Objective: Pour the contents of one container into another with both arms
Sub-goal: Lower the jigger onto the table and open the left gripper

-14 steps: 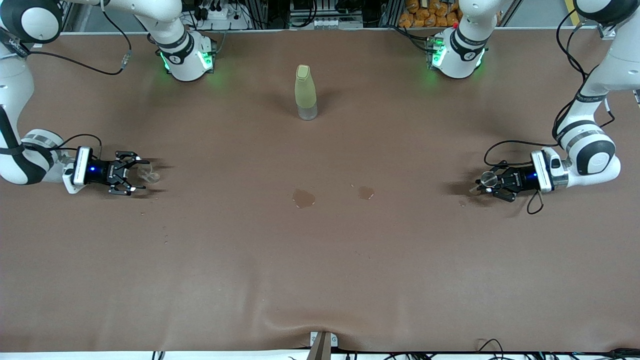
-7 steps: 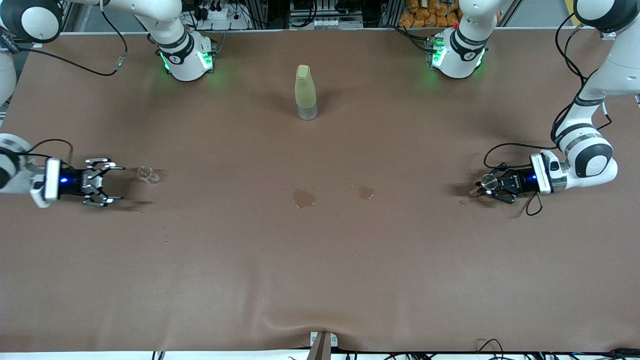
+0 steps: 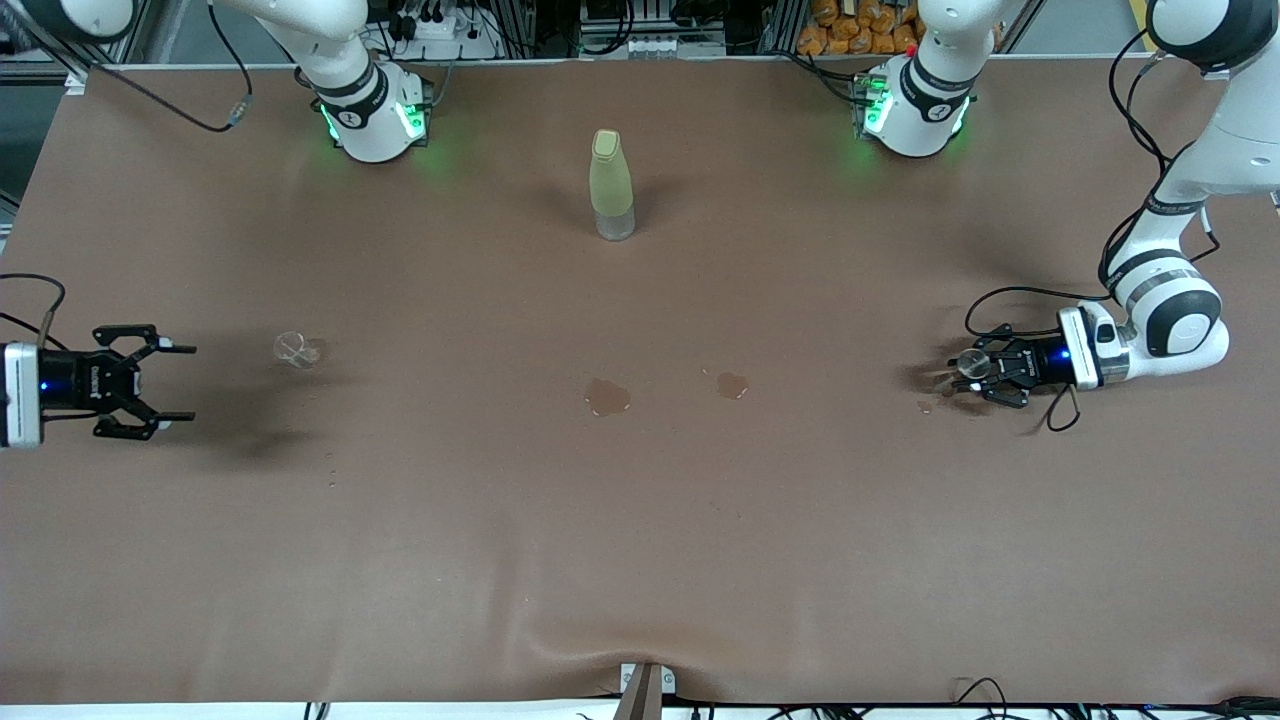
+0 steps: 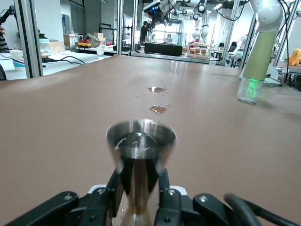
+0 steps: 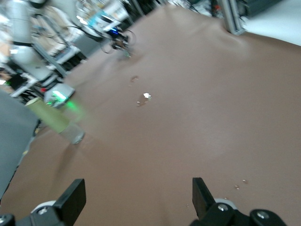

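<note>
Clear glass cup [image 3: 296, 349] upright on brown cloth, hourglass steel jigger [image 4: 139, 162] between black fingers [image 4: 109, 193]

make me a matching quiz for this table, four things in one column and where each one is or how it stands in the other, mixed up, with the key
Things:
1. glass cup
2. jigger
3. bottle
4. right claw

Places or states:
A. upright, between the two arm bases
B. open, holding nothing
C. between the left claw's fingers
D. free on the table, toward the right arm's end

Pairs: 1-D, 2-C, 3-A, 4-B
</note>
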Available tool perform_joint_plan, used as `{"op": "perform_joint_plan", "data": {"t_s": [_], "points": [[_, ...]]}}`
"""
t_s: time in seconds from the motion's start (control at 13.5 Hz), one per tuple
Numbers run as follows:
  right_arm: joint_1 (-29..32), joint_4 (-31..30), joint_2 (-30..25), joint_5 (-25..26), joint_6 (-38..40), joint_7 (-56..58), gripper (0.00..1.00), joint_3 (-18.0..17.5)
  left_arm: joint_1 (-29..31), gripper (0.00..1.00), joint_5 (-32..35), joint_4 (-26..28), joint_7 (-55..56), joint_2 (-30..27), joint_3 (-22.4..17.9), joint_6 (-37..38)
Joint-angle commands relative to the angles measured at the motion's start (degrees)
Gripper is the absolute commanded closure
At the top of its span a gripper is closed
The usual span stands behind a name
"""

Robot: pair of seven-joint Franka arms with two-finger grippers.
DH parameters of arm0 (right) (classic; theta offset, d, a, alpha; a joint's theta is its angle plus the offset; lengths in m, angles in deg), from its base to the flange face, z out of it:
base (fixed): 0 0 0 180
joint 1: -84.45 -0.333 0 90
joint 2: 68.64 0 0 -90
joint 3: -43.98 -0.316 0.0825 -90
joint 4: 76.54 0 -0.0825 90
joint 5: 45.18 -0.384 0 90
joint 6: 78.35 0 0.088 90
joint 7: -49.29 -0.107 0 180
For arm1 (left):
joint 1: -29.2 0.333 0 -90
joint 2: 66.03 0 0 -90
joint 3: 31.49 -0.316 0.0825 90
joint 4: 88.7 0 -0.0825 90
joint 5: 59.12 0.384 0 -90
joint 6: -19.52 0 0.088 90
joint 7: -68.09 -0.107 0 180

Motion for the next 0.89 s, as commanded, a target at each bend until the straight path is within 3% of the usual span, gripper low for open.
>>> {"op": "perform_joint_plan", "data": {"t_s": [0.0, 0.22, 0.37, 0.81], "points": [[-2.7, -2.4, -7.4, 6.3, -5.9, -12.3, 0.0, 0.6, 1.0, 0.49, 1.0, -1.0, 0.2, 0.6, 0.4, 1.6], [-5.6, -2.3, -10.3, 9.8, -8.5, -22.5, 0.0, 0.7, 1.0, 0.27, 2.1, -2.1, 0.4, 0.2, 0.1, 1.9], [-8.2, -2.5, -12.6, 14.3, -11.7, -31.4, 0.0, 0.5, 0.9, 0.0, 4.8, -4.4, 0.6, 0.0, 0.1, 1.9], [-14.0, -4.1, -17.7, 20.7, -14.8, -48.7, 0.0, 0.4, 0.4, 0.0, 15.9, -15.0, 8.3, -1.0, 0.3, 1.9]]}}
